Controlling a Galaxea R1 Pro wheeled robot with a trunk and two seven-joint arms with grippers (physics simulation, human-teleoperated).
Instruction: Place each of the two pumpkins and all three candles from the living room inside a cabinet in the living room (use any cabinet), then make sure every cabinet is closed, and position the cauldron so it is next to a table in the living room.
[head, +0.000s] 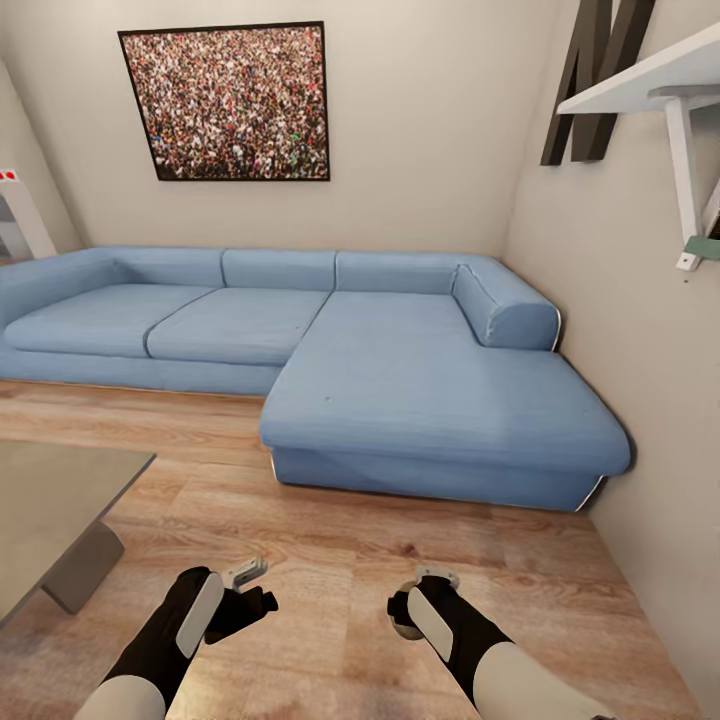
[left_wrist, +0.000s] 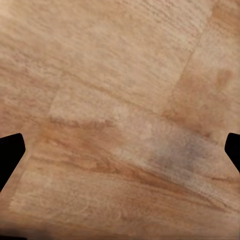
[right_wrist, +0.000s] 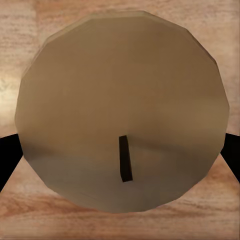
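A candle (right_wrist: 120, 100), an olive-beige disc with a short dark wick, sits between the two dark fingertips (right_wrist: 7, 155) of my right gripper (right_wrist: 120, 152), which is shut on it above the wooden floor. In the head view the right gripper (head: 420, 598) hangs low over the floor with a bit of the candle (head: 404, 628) showing under it. My left gripper (head: 250, 590) is open beside it with nothing between its fingers (left_wrist: 10, 150). The pumpkins, the cabinet and the cauldron are out of view.
A large blue corner sofa (head: 400, 380) stands ahead against the back wall. A grey low table (head: 50, 500) is at the left. The right wall (head: 640, 330) is close and carries a white shelf (head: 650, 80). Wooden floor (head: 330, 540) lies between me and the sofa.
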